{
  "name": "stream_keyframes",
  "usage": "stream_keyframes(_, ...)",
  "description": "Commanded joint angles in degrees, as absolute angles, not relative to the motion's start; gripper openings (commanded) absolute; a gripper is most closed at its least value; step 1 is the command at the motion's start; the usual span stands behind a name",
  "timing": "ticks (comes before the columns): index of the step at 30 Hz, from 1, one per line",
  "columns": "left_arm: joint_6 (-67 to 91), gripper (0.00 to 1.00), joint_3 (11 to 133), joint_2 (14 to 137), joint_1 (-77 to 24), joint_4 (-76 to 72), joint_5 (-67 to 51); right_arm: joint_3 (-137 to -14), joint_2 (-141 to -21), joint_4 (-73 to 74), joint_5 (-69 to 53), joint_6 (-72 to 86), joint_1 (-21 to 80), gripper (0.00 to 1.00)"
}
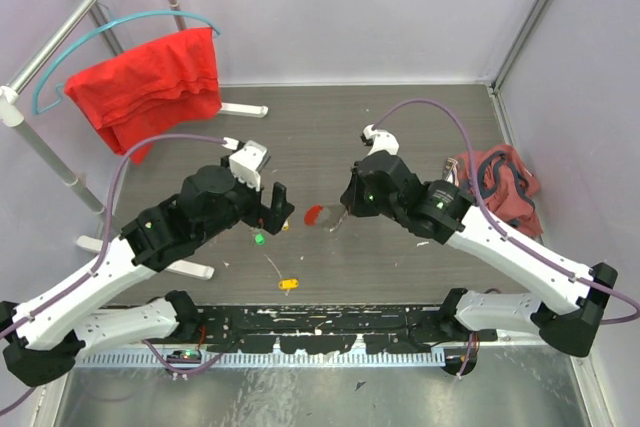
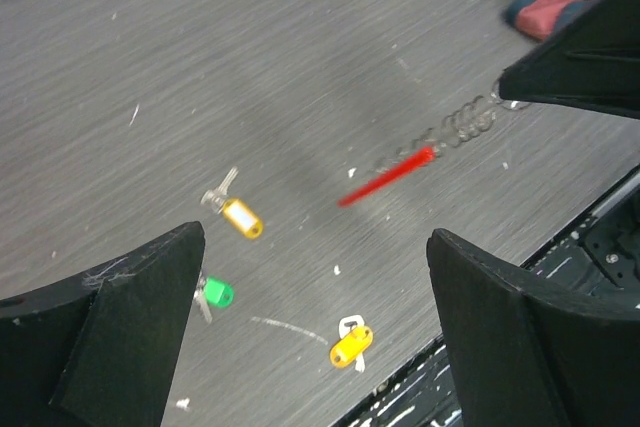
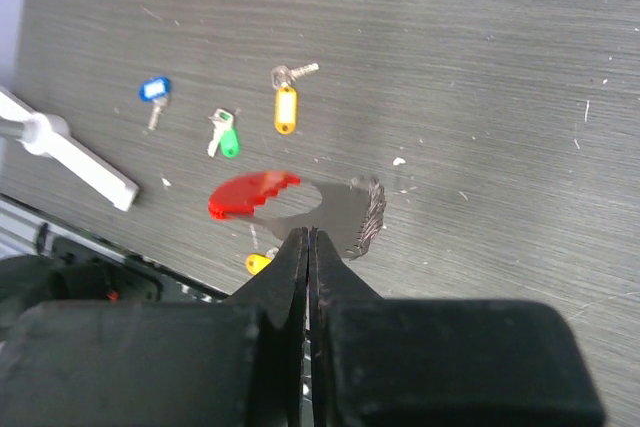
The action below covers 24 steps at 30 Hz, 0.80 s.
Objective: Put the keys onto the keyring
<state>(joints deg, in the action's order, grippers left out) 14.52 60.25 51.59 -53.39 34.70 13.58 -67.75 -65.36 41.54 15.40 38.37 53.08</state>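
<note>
Grey wood-grain tabletop [image 1: 400, 147], scuffed. Right gripper [image 3: 308, 239] pinched shut on keyring [image 2: 385, 179] by its wire coil; red plastic bar hangs, motion-blurred. Left gripper [image 2: 315, 247] spread wide, empty. Blue key [image 3: 154, 90] shows only in right wrist view; yellow key [image 2: 241, 217], green key [image 2: 216, 293] lie at 8 o'clock of keyring.

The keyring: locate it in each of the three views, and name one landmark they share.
Top external: keyring at centre, at the right gripper tip.
Left wrist: keyring right of centre, blurred, running up to the right gripper.
Right wrist: keyring centre-left, just above the shut right gripper.
Shared landmark: the green key, left of the keyring in all three.
</note>
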Motion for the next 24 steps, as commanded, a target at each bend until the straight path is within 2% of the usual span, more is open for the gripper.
stream_keyframes(1,12.5,1.00,60.3,52.0,-56.1,24.7,14.3,-74.1,-62.0,41.6,18.5,44.7,53.1,0.01)
stream_keyframes(6,9.4,0.99,59.7,52.9,-59.4,17.1,11.9,-75.3,-58.7,40.0,19.6,49.6,53.1,0.01)
stream_keyframes(12,-0.9,0.99,55.7,52.2,-63.0,6.0,6.2,-78.7,-58.7,42.0,17.7,48.6,53.1,0.01)
stream_keyframes(19,-7.8,0.98,55.4,52.9,-63.1,2.7,-3.3,-81.7,-58.1,43.3,13.1,44.3,53.1,0.01)
stream_keyframes(24,-10.0,0.96,55.9,53.1,-63.1,1.8,-3.3,-83.6,-58.1,43.8,7.6,40.7,53.1,0.01)
